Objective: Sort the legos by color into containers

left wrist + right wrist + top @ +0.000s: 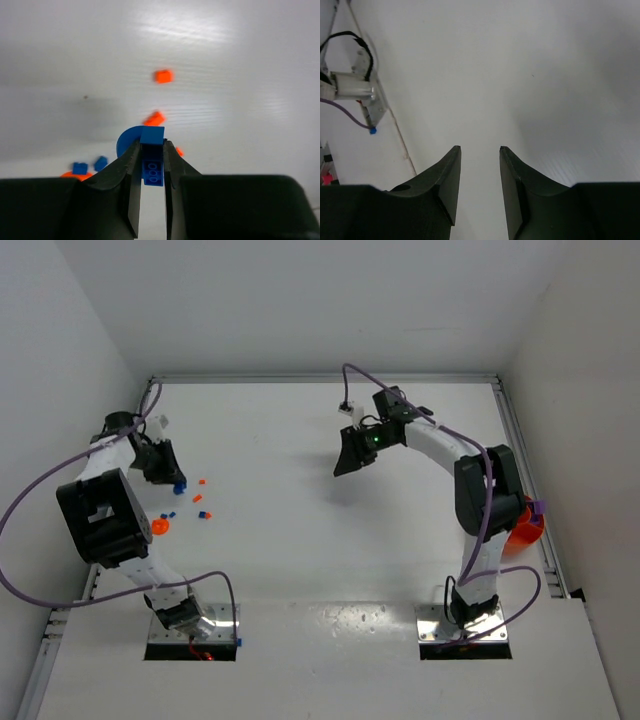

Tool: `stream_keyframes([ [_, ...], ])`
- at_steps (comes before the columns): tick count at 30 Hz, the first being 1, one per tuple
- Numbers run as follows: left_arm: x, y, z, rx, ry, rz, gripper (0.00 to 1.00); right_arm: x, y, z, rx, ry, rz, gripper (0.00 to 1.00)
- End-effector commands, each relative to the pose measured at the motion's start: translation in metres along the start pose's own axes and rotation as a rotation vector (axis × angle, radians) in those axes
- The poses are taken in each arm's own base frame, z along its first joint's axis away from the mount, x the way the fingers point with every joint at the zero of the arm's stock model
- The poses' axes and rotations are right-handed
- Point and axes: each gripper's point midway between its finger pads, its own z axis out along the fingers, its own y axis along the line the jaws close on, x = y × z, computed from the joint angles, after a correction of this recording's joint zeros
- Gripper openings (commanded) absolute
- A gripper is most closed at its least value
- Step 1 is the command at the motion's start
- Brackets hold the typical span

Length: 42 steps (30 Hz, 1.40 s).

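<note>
My left gripper (172,476) is at the far left of the table, shut on a blue lego (152,159) that stands upright between its fingertips (151,145). A blue round piece (126,140) is right up against it. Around it lie small orange legos (163,76) (154,119) and blue legos (79,168) (101,163); the top view shows them as a loose scatter (200,505) with an orange round piece (160,527). The orange bowl (522,527) sits at the right edge, mostly hidden behind my right arm. My right gripper (348,464) (480,148) is open and empty above bare table.
White walls close off the left, back and right sides, with a metal rail (525,455) along the right edge. My left arm's base with cables (351,89) sits by the table's rim in the right wrist view. The arm bases stand on plates (190,632) (465,625) at the near edge.
</note>
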Motion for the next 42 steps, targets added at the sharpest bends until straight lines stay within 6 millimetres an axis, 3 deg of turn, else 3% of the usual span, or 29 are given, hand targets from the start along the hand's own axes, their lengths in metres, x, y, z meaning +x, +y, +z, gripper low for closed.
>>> stream_keyframes([
  [1, -0.05, -0.061, -0.046, 0.248, -0.182, 0.033, 0.0, -0.042, 0.057, -0.002, -0.155, -0.119, -0.094, 0.37],
  [4, -0.056, -0.085, -0.048, 0.396, -0.162, -0.071, 0.0, -0.066, 0.057, 0.015, -0.089, -0.142, -0.092, 0.39],
  [5, -0.061, -0.094, -0.051, 0.42, -0.17, -0.077, 0.0, -0.082, 0.069, 0.02, -0.073, -0.161, -0.132, 0.39],
  [6, -0.063, -0.101, -0.05, 0.422, -0.157, -0.138, 0.0, -0.094, 0.066, 0.024, -0.016, -0.187, -0.132, 0.39],
  [7, -0.068, -0.089, -0.045, 0.342, -0.171, -0.191, 0.0, -0.111, 0.074, 0.024, -0.01, -0.222, -0.156, 0.39],
  [9, -0.062, -0.088, -0.039, 0.288, -0.152, -0.353, 0.0, -0.127, 0.081, 0.039, 0.009, -0.263, -0.128, 0.39],
  [13, -0.06, -0.107, -0.035, 0.383, -0.126, -0.504, 0.0, -0.167, 0.107, 0.068, 0.006, -0.344, -0.127, 0.4],
  [16, -0.058, -0.115, -0.037, 0.429, -0.101, -0.595, 0.0, -0.178, 0.12, 0.102, 0.032, -0.359, -0.122, 0.4],
  [19, -0.059, -0.126, -0.042, 0.491, -0.072, -0.651, 0.0, -0.177, 0.141, 0.125, 0.022, -0.356, -0.144, 0.4],
  [25, -0.065, -0.145, -0.048, 0.582, -0.039, -0.725, 0.0, -0.156, 0.147, 0.164, 0.001, -0.305, -0.081, 0.44],
  [29, -0.063, -0.159, -0.049, 0.597, -0.03, -0.695, 0.0, -0.16, 0.171, 0.172, -0.035, -0.313, -0.101, 0.44],
  [36, -0.063, -0.171, -0.047, 0.604, -0.025, -0.671, 0.0, -0.164, 0.167, 0.176, 0.041, -0.333, -0.068, 0.57],
  [40, -0.06, -0.179, -0.05, 0.615, -0.025, -0.656, 0.0, -0.165, 0.165, 0.178, 0.049, -0.337, -0.066, 0.57],
  [42, -0.056, -0.183, -0.051, 0.617, -0.018, -0.648, 0.0, -0.168, 0.167, 0.176, 0.045, -0.345, -0.07, 0.48],
])
